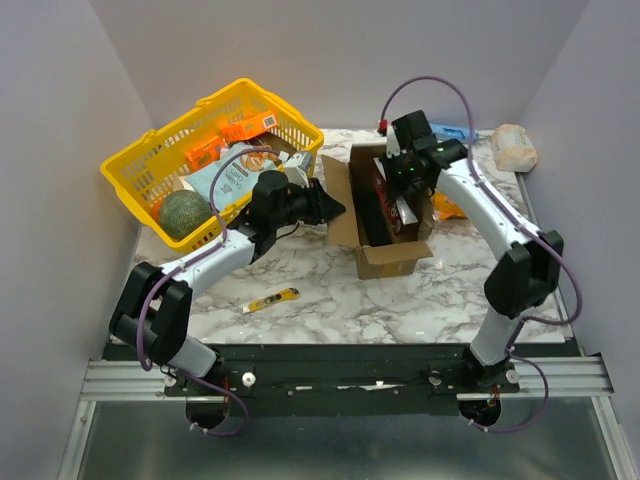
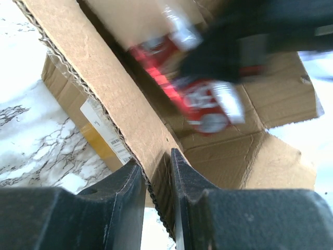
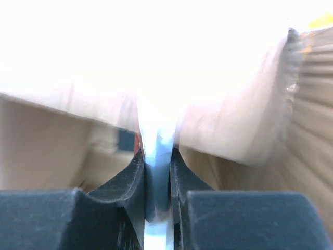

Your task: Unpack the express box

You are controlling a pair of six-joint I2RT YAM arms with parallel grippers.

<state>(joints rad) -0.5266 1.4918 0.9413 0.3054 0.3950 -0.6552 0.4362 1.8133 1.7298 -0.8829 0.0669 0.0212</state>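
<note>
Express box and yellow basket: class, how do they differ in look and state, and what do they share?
The express box is brown cardboard; the yellow basket is open lattice. The box has flaps folded out; the basket has a fixed rim. The left gripper pinches a box flap; no gripper touches the basket. Both are open-topped with goods inside.
</note>
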